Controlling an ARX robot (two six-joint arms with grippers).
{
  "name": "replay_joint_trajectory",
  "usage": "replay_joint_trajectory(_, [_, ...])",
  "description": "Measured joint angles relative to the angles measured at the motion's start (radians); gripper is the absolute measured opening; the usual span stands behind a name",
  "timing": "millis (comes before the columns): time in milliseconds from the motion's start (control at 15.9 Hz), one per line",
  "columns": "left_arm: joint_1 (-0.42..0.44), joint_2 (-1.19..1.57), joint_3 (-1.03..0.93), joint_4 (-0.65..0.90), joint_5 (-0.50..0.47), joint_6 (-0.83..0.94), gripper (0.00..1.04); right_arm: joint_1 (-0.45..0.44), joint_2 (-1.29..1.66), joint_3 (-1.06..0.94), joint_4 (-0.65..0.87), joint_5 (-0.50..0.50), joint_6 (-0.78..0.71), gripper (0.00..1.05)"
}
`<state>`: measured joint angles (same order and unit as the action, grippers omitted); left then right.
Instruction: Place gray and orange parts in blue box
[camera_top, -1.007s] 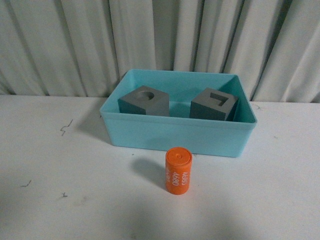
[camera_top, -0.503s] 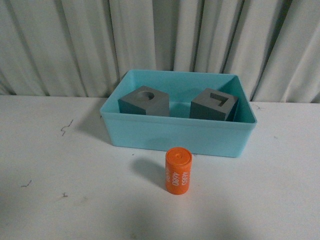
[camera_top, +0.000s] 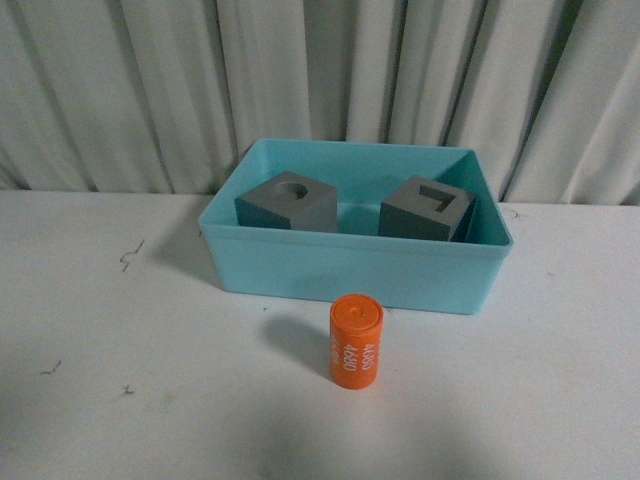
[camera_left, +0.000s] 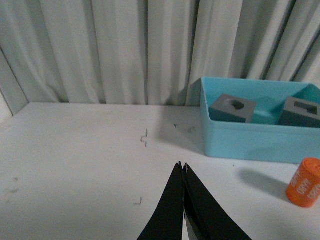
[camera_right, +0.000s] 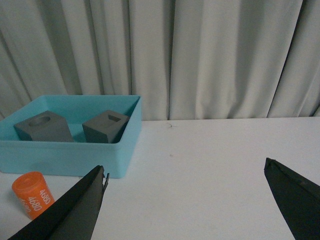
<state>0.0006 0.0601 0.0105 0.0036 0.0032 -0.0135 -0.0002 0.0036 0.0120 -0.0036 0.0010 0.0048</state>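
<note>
Left pincer (camera_left: 182, 197): pressed together and holding nothing. It hangs over the left half of the worktop (camera_top: 90, 330), well apart from every part. I judge it parked out of the way.
Blue box (camera_top: 350, 275): sits toward the back edge at mid-width, its long front wall facing me, so the open top can be reached from either side.
Gray cube with round recess (camera_top: 287, 203): inside the box at its left end, already delivered.
Orange cylinder (camera_top: 356, 338): stands upright on the worktop just in front of the box's front wall, outside it, white digits toward me. It is the one part left out.
Gray cube with rectangular recess (camera_top: 427, 210): inside the box at its right end, apart from the other cube.
Right pincer (camera_right: 185, 167): spread wide and empty over the right half of the worktop. The cylinder is not between my fingers. I judge this opening is meant for it.
</note>
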Motion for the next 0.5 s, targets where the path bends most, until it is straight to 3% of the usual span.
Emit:
replay_joint_trajectory(252, [-0.001,-0.054,0.000,-0.003,-0.004,0.000,0.02,0.000,0.000,0.000,0.000,0.000,-0.001,0.98])
replay_joint_trajectory(315, [-0.001,-0.054,0.000,-0.008,-0.005,-0.001,0.07,0.000,0.000,0.000,0.000,0.000,-0.001,0.98])
replay_joint_trajectory(503, [-0.001,-0.054,0.000,-0.007,-0.004,0.000,0.44,0.000,0.000,0.000,0.000,0.000,-0.001,0.98])
